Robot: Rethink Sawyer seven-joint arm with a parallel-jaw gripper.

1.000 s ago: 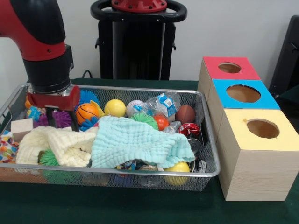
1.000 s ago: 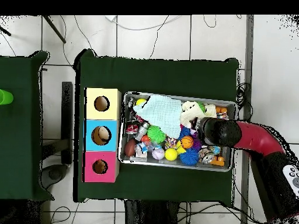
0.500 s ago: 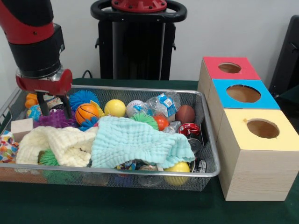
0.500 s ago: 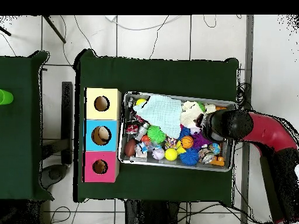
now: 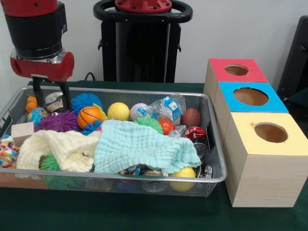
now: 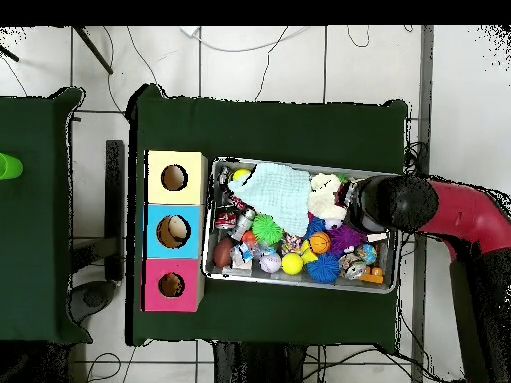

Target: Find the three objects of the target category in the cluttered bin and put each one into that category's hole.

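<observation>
While the gripper (image 5: 50, 98) hangs over the bin's (image 5: 214, 139) left end in the front view, its fingers (image 5: 65, 98) are spread w/ nothing between them, so this reads as the search step, no pick yet. Target category isn't shown; likely balls, e.g. mini basketball (image 5: 89, 116) & yellow ball (image 5: 118, 111), both uncovered near the far wall. Next move needs a choice, then a straight drop. Aqua cloth (image 5: 142, 147) and cream cloth (image 5: 60, 149) hide much of the near half.

Overhead: arm (image 6: 439, 211) sits over the bin's end farthest from the boxes (image 6: 174, 230); holes unobstructed, open table around.
</observation>
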